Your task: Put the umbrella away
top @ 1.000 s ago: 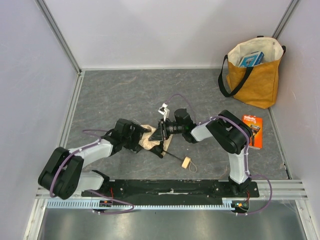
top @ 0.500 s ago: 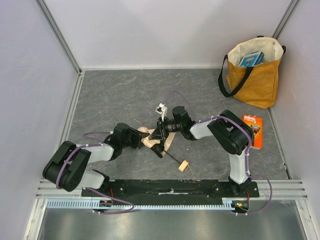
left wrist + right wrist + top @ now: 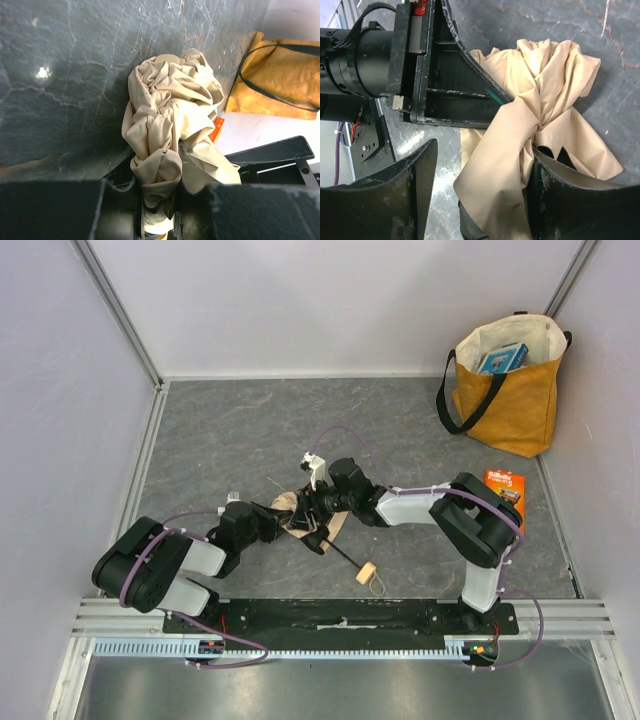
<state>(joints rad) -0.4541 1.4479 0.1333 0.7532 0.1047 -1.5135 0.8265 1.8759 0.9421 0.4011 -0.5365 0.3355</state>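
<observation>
Left gripper (image 3: 157,187) is pinching the umbrella (image 3: 170,115) by its bunched fabric. Right gripper (image 3: 480,160) is straddling the same bunch, jaws wide, not clamping. Umbrella is lying well apart from the tote bag (image 3: 510,390), to its near left.

The left tool (image 3: 272,521) and right tool (image 3: 303,510) have shifted leftward, dragging the umbrella (image 3: 336,526) slightly that way.

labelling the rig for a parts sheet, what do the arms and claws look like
The left arm and right arm both have rounded black joint housings and pale grey-white link shells. A thin purple cable loops along each. The left claw and right claw are matte black, with broad, flat, scuffed fingers. No readable markings show.
</observation>
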